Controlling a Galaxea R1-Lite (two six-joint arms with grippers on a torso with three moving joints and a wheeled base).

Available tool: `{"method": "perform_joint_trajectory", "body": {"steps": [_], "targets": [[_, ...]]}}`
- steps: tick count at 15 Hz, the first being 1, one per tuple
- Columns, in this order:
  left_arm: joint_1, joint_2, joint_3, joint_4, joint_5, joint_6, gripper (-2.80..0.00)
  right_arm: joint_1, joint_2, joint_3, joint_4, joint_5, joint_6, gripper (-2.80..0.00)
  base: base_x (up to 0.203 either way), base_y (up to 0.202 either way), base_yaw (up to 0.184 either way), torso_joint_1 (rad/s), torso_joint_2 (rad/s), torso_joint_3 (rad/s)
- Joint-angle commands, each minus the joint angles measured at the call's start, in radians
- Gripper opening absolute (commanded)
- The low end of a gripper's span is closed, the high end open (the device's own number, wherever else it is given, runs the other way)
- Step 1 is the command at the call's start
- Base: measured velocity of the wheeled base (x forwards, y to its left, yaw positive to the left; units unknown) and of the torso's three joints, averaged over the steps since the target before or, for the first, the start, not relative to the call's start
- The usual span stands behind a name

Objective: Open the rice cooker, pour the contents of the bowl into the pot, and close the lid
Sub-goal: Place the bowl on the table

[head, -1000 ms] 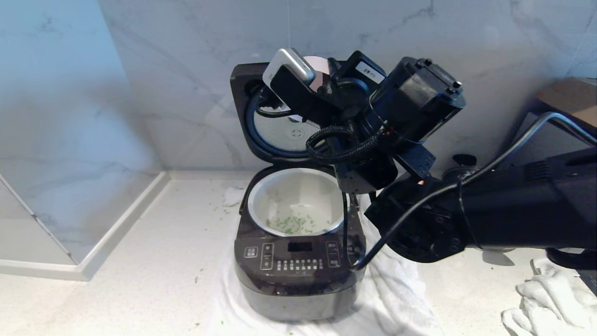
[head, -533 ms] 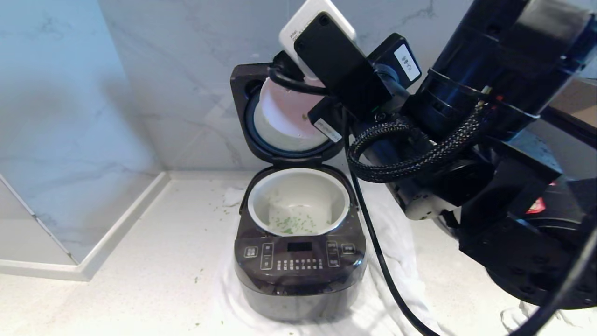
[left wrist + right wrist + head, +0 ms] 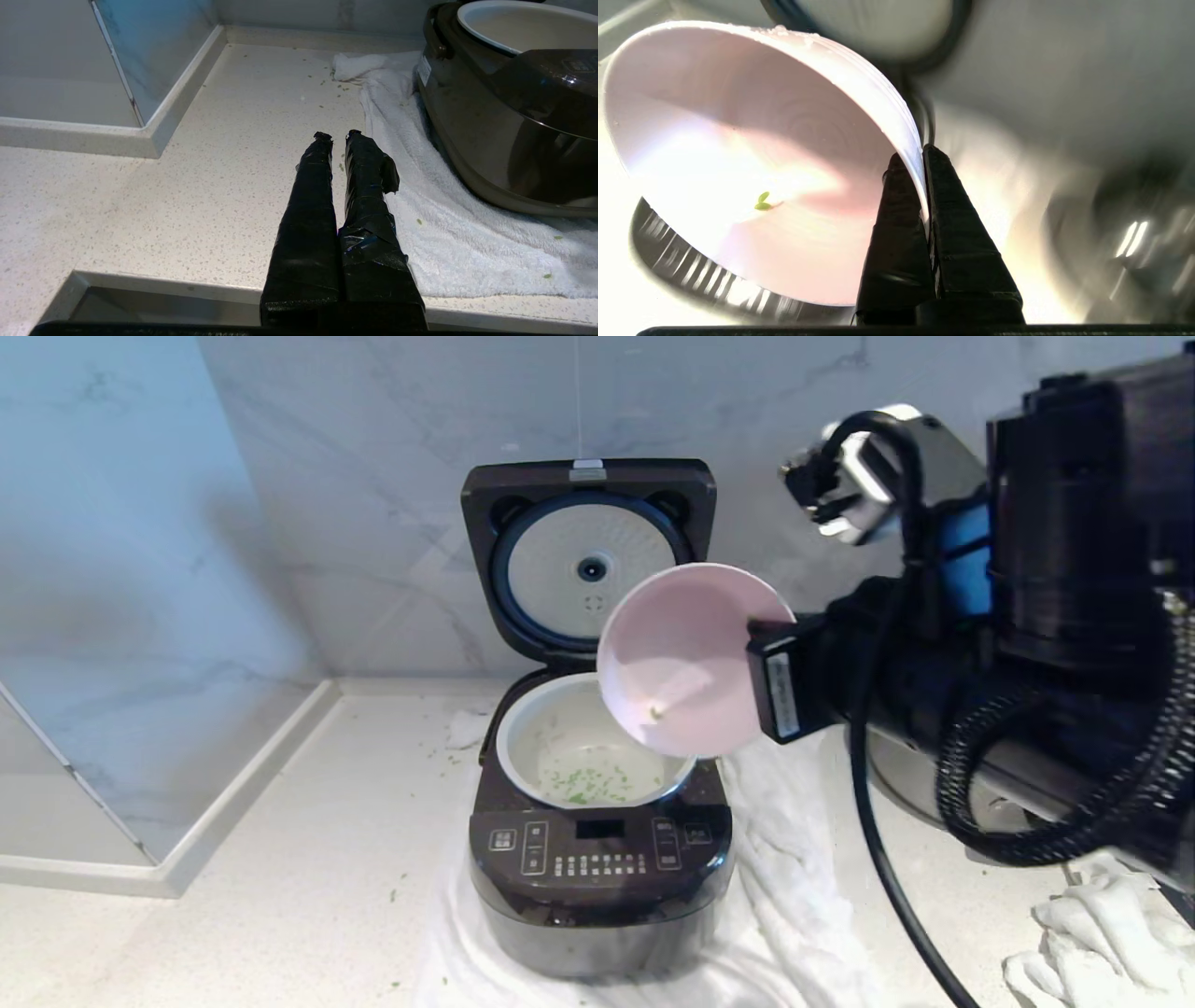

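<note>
I am holding the bowl [image 3: 689, 658] by its rim with my right claw [image 3: 924, 172], the two fingers clamped together on the thin wall, one inside and one outside. A moment ago the bowl was high up in front of the open lid [image 3: 588, 555]; now I am bringing it away to the right, tipped on its side just above the right edge of the pot [image 3: 597, 739]. The bowl is almost empty: only one small green bit [image 3: 761, 201] is sticking inside. The green pieces [image 3: 586, 786] are lying at the bottom of the pot, inside the rice cooker [image 3: 597, 859], and some are scattered on the table [image 3: 308, 859]. So I think the pouring is done, and putting down the bowl and closing the lid are remaining. My left claw [image 3: 336, 136] is resting closed and empty, well above the table beside the white towel [image 3: 444, 238].
</note>
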Motion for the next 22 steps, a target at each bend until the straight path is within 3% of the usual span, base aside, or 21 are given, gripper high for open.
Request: {"method": "perform_joint_trajectory", "body": {"steps": [1,3,8,11,16,20,22], "targets": [[0.000,0.001,0.002,0.000,0.000,0.000,-2.80,-0.020,-0.116,0.032,0.292,-0.001,0.406,-2.80,0.000,0.000,0.000,0.000,0.00,0.000],[0.000,0.001,0.002,0.000,0.000,0.000,-2.80,-0.056,-0.183,0.090,0.434,0.007,0.588,-2.80,0.000,0.000,0.000,0.000,0.00,0.000],[0.000,0.001,0.002,0.000,-0.001,0.000,-2.80,-0.199,-0.321,0.355,0.495,0.075,0.741,-2.80,0.000,0.000,0.000,0.000,0.00,0.000],[0.000,0.001,0.002,0.000,-0.001,0.000,-2.80,-0.357,-0.424,0.471,0.497,0.292,0.817,-2.80,0.000,0.000,0.000,0.000,0.00,0.000],[0.000,0.001,0.002,0.000,-0.001,0.000,-2.80,-0.715,-0.468,0.590,0.457,0.545,0.758,-2.80,0.000,0.000,0.000,0.000,0.00,0.000],[0.000,0.001,0.002,0.000,-0.001,0.000,-2.80,-1.123,-0.236,0.599,0.373,0.754,0.564,-2.80,0.000,0.000,0.000,0.000,0.00,0.000],[0.000,0.001,0.002,0.000,0.000,0.000,-2.80,-1.231,-0.077,0.612,0.305,0.837,0.480,-2.80,0.000,0.000,0.000,0.000,0.00,0.000]]}}
